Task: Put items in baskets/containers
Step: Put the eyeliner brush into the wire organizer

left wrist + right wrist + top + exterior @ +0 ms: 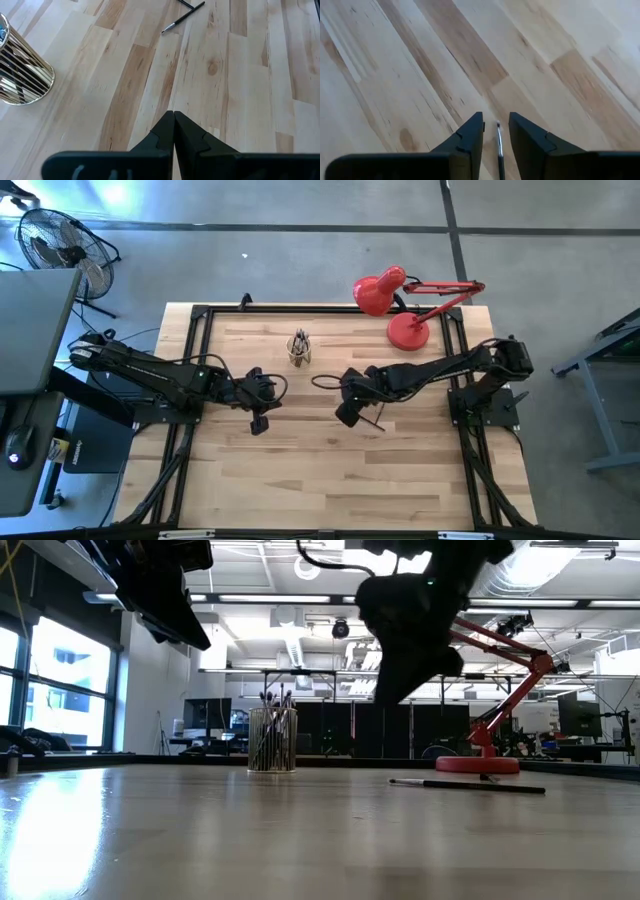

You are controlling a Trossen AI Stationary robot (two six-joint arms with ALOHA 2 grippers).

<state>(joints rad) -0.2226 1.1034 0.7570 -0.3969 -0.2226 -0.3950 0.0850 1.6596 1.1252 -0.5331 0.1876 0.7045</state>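
Right gripper (496, 131) hangs low over the middle of the table (330, 470), a little to the right of centre, with its two dark fingers (470, 135) parted. Between them, in the right wrist view, a thin stick (499, 150) with a pale tip lies in the gap; neither finger seems to touch it, though the view there is too tight to be sure. In the high view the same stick (372, 423) lies flat on the wood just beneath the gripper (348, 412), and in the low view it (467, 785) rests on the tabletop clear of the dark gripper body above it.

Left of it, well apart, the left gripper (173, 131) hovers over the left half of the table with its fingers pressed together and nothing between them. In the high view this gripper (259, 420) sits roughly level with the right one.

Farther back, between the two arms and toward the far edge, stands the small cup (299, 352), upright, with a bundle of dark sticks (272, 730) standing in it and rising above its rim. The left wrist view shows its ribbed, yellowish wall (22, 80) near the picture's edge.

At the far right corner a red desk lamp (405, 305) stands with its round base (478, 763) on the wood.
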